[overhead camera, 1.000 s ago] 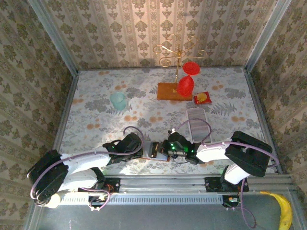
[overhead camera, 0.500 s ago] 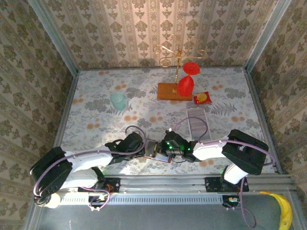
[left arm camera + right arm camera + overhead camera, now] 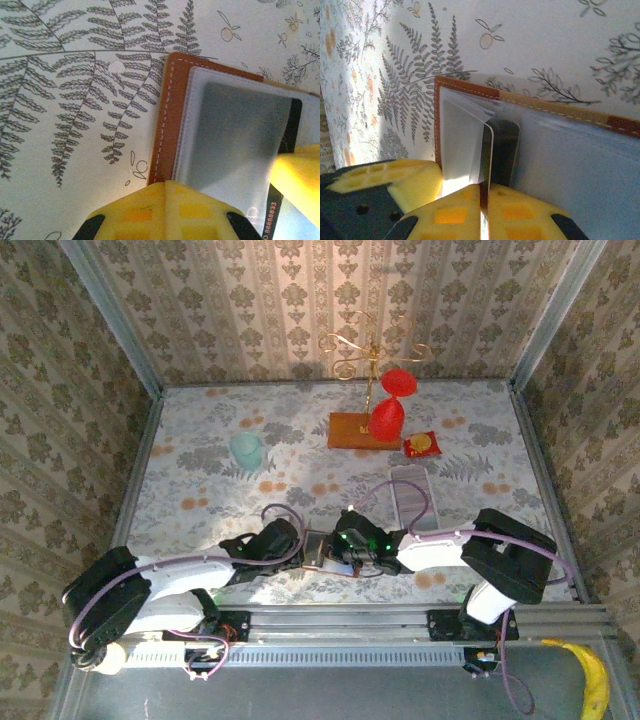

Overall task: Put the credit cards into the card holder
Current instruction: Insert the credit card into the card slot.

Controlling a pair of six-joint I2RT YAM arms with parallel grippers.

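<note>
As right gripper (image 3: 485,212) creeps left: pinched credit card (image 3: 487,150) enters card holder (image 3: 470,86) pocket just ahead.
Left gripper (image 3: 232,195): cannot tell grip, maybe pinning holder.

I count two robot arms, a left arm (image 3: 190,575) and a right arm (image 3: 450,545). There is one card holder (image 3: 167,110) by the near edge of the worktop, with one credit card (image 3: 485,155) standing edge-on at it. Right of the middle lies one long white tray (image 3: 410,495); what it holds is too small to count. Toward the far edge I see one wooden stand base (image 3: 355,430) bearing one gold wire stand (image 3: 365,350). One red wine glass hangs there upside down, its foot above and its bowl below. There is also one red-and-yellow packet (image 3: 422,445) and one pale teal cup (image 3: 246,448). One banana (image 3: 592,680) lies off the worktop, beyond its near right corner.
</note>
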